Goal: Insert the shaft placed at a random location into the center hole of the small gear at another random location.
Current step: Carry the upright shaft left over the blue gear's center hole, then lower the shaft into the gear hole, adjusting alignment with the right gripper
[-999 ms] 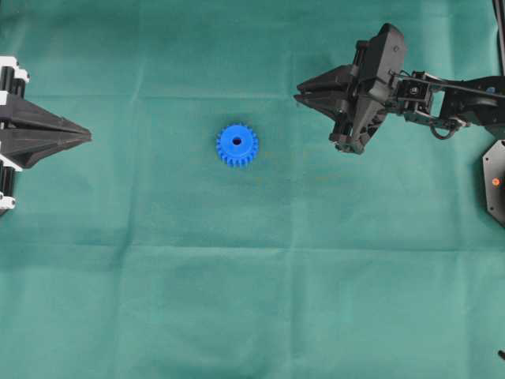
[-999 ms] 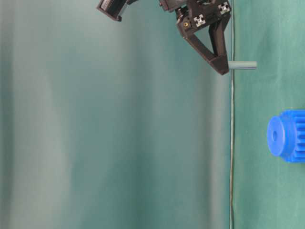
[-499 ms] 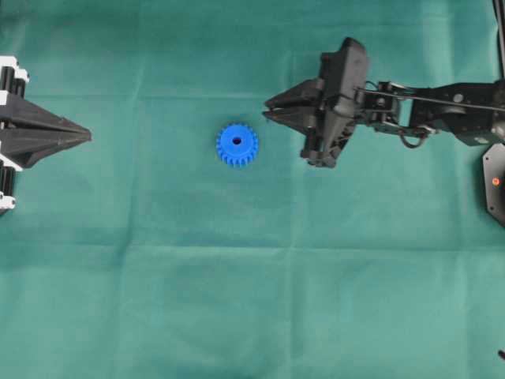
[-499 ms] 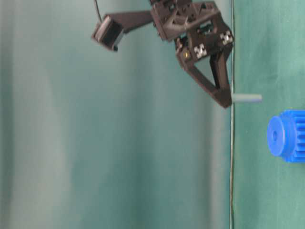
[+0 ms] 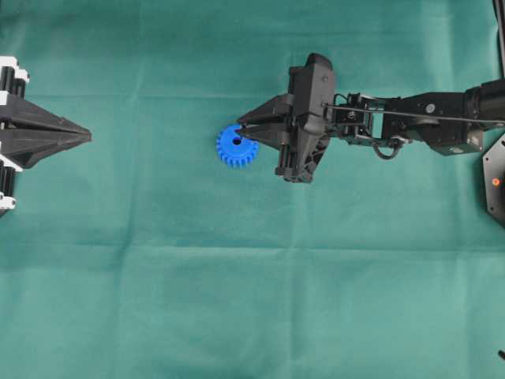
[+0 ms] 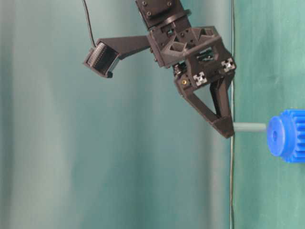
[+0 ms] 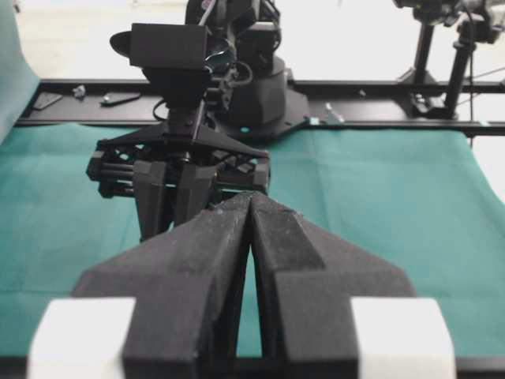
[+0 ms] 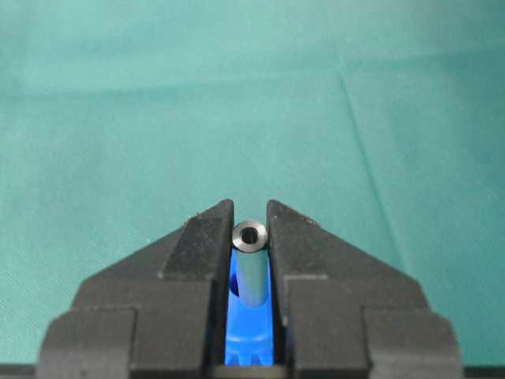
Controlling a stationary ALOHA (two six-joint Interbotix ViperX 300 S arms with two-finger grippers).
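Observation:
The blue small gear lies flat on the green cloth left of centre. My right gripper is shut on the silver-grey shaft and hangs right over the gear. In the table-level view the shaft points at the gear's hub and its tip meets the hub face. In the right wrist view the gear shows blue between the jaws under the shaft; a sliver of the center hole shows beside it. My left gripper is shut and empty at the far left edge.
A black base with a red light sits at the right edge. In the left wrist view the right arm faces me, with a black frame rail behind the cloth.
My right gripper moved left with the shaft, from well right of the gear to directly over it. The shaft tip now reaches the hub. The left gripper has not moved.

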